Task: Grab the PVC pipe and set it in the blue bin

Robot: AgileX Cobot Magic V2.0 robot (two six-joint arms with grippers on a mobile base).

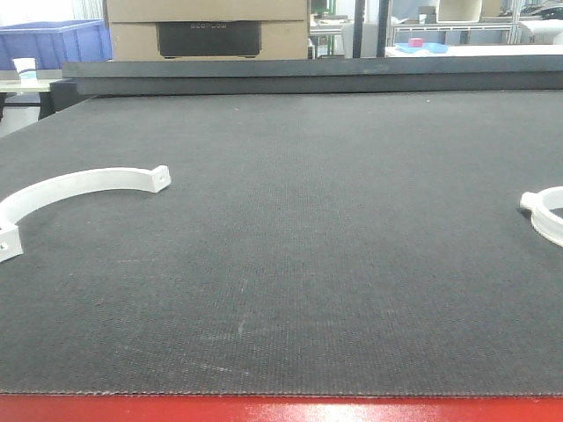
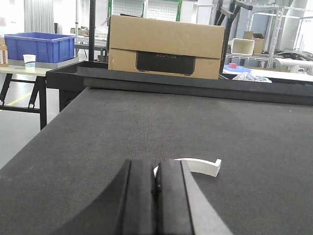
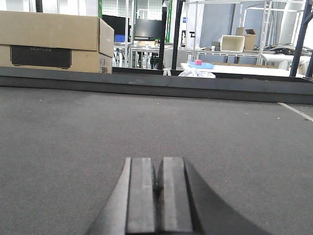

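Left gripper [image 2: 156, 188] and right gripper [image 3: 156, 185]: jaws together, nothing held.
I see a curved PVC pipe [image 2: 199, 166] lying just beyond the left gripper on the black mat [image 2: 205, 122]; blue bin [image 2: 39, 46] far back-left.

1. The bench [image 1: 290, 264] is a wide, flat surface covered in dark grey woven matting. A red strip [image 1: 281, 410] runs along its near edge and a raised black ledge [image 1: 308, 75] crosses its far side.
2. A white curved half-ring PVC pipe piece [image 1: 70, 189] lies flat on the matting at the left, with a holed tab at each end.
3. A second white curved PVC piece [image 1: 547, 215] lies at the right edge, well apart from the first and partly cut off from view.
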